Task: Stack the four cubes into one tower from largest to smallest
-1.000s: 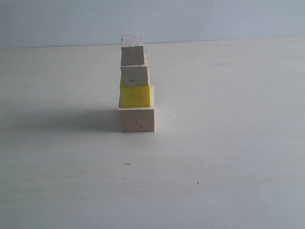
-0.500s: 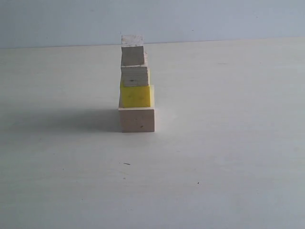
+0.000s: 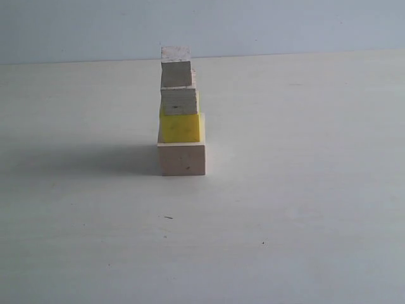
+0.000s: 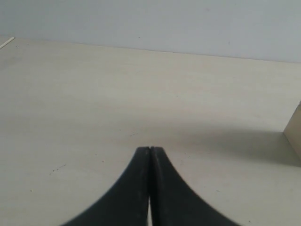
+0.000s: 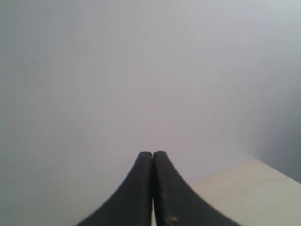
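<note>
The four cubes stand as one tower (image 3: 180, 111) on the pale table in the exterior view. The large pale wood cube (image 3: 181, 158) is at the bottom, the yellow cube (image 3: 180, 128) rests on it, then the medium wood cube (image 3: 178, 101), and the small wood cube (image 3: 176, 66) sits on top. Neither arm shows in that view. My left gripper (image 4: 150, 149) is shut and empty, low over the table, with a sliver of a pale cube (image 4: 295, 132) at the frame's edge. My right gripper (image 5: 153, 153) is shut and empty, facing the wall.
The light table (image 3: 304, 209) spreads around the tower, and its far edge meets a pale grey wall (image 3: 285, 25). A table corner (image 5: 249, 193) shows in the right wrist view. The tower's shadow (image 3: 82, 158) falls to its left.
</note>
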You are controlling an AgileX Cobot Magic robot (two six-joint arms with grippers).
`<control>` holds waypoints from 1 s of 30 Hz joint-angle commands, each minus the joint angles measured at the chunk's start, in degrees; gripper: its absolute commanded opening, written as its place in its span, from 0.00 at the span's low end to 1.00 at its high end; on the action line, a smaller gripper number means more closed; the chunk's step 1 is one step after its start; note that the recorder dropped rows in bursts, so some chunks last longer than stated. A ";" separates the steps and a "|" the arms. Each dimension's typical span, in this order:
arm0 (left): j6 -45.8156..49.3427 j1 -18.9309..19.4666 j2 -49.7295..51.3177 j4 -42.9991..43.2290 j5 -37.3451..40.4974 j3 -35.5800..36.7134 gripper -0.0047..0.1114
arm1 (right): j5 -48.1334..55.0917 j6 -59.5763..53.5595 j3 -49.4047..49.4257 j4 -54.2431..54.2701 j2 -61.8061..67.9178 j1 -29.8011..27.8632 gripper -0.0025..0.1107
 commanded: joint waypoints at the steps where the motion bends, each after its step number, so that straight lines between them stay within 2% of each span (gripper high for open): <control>1: -0.42 -0.30 -0.32 0.26 -0.30 -0.05 0.04 | -2.06 -13.79 1.46 13.43 0.85 -0.25 0.02; 3: -0.42 -0.30 -0.32 0.26 -0.30 -0.05 0.04 | -2.32 -20.48 3.33 19.12 0.96 0.31 0.02; 5: -0.42 -0.30 -0.32 0.26 -0.30 -0.05 0.04 | -3.20 -22.80 5.53 20.42 0.96 1.89 0.02; 17: -0.42 -0.30 -0.32 0.26 -0.30 -0.05 0.04 | -6.54 -22.54 18.93 13.75 -2.81 10.35 0.02; 25: -0.42 -0.30 -0.32 0.26 -0.30 -0.05 0.04 | -6.54 -22.45 25.75 12.54 -3.04 12.42 0.02; 30: -0.42 -0.30 -0.32 0.26 -0.30 -0.05 0.04 | -4.62 -22.00 25.75 12.89 -3.04 12.42 0.02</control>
